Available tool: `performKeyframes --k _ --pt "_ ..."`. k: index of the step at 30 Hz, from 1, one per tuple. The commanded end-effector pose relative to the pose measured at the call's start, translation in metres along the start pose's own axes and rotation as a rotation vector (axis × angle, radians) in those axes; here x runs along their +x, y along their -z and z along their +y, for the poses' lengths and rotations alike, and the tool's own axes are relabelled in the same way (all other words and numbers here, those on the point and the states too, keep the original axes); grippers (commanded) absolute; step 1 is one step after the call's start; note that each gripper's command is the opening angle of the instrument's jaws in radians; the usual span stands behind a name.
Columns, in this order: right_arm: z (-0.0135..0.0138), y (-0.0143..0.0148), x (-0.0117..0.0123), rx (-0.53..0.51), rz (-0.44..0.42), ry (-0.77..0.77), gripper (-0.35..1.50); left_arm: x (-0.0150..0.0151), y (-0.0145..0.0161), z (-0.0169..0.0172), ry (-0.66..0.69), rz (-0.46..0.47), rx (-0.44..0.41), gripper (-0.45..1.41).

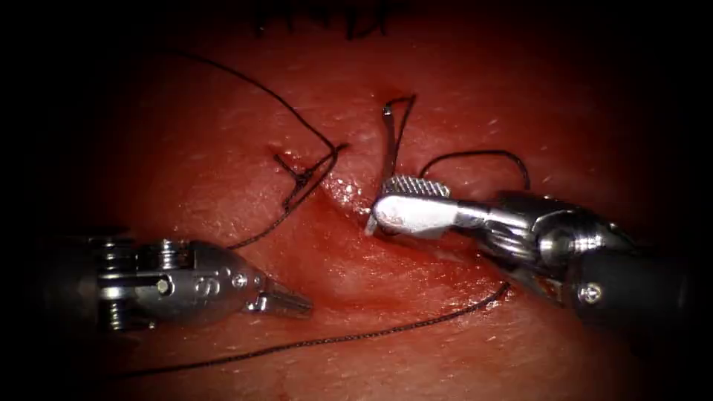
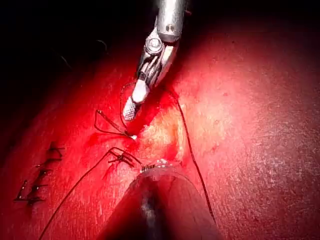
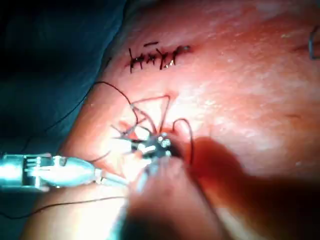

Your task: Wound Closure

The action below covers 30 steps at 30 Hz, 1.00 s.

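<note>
Curved steel needle (image 1: pixel 388 160), gripped near its tip by right tool (image 1: pixel 379 215) beside the cut (image 1: pixel 338 189), awaits a careful regrip; left tool (image 1: pixel 293 301) sits closed, holding nothing.

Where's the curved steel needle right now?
Endoscope view: curved steel needle stands right of the cut, held low on its curve by the right tool.

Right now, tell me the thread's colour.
Black thread, clearest in the endoscope view.
</note>
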Motion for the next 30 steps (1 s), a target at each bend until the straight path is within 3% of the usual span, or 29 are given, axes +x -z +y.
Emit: performKeyframes --k 1,5,8,14,16,18,21,23,24,25,27,30 --pt "0.0003 -0.0014 -0.0010 -0.001 -0.025 0.145 1.18 0.0001 -0.0009 0.0000 -0.001 0.001 -0.001 -0.45" --pt "0.0009 -0.0031 -0.0010 -0.003 -0.060 0.349 1.18 0.0000 -0.0010 0.0000 -0.002 0.001 -0.004 -0.45" --pt "0.0018 -0.0032 -0.0005 -0.032 -0.053 0.381 1.18 -0.0002 -0.0009 0.0000 -0.003 0.001 -0.005 -0.43" --pt "0.0025 -0.0007 -0.0004 -0.046 -0.079 0.382 0.94 -0.0003 -0.0007 0.0000 -0.005 0.002 -0.007 -0.43" --pt "0.0025 0.0005 -0.0006 -0.040 -0.091 0.348 0.94 -0.0003 -0.0007 0.0000 -0.006 0.002 -0.007 -0.43" --pt "0.0025 0.0022 -0.0008 -0.041 -0.130 0.306 0.74 -0.0003 -0.0007 -0.0001 -0.005 0.002 -0.007 -0.43" --pt "0.0027 0.0032 -0.0004 -0.040 -0.161 0.300 0.68 -0.0003 -0.0007 -0.0001 -0.005 0.001 -0.007 -0.43" --pt "0.0028 0.0032 -0.0001 -0.042 -0.160 0.298 0.73 -0.0003 -0.0007 -0.0001 -0.005 0.001 -0.007 -0.43" --pt "0.0031 0.0027 0.0002 -0.050 -0.147 0.296 0.91 -0.0003 -0.0008 -0.0001 -0.005 0.001 -0.006 -0.43" --pt "0.0031 0.0027 0.0002 -0.050 -0.147 0.296 0.91 -0.0003 -0.0008 -0.0001 -0.005 0.001 -0.006 -0.43" --pt "0.0033 0.0017 0.0005 -0.065 -0.132 0.295 1.08 -0.0003 -0.0008 -0.0001 -0.005 0.001 -0.006 -0.43" --pt "0.0039 0.0000 0.0007 -0.095 -0.115 0.295 1.11 -0.0003 -0.0007 -0.0001 -0.005 0.001 -0.007 -0.43"
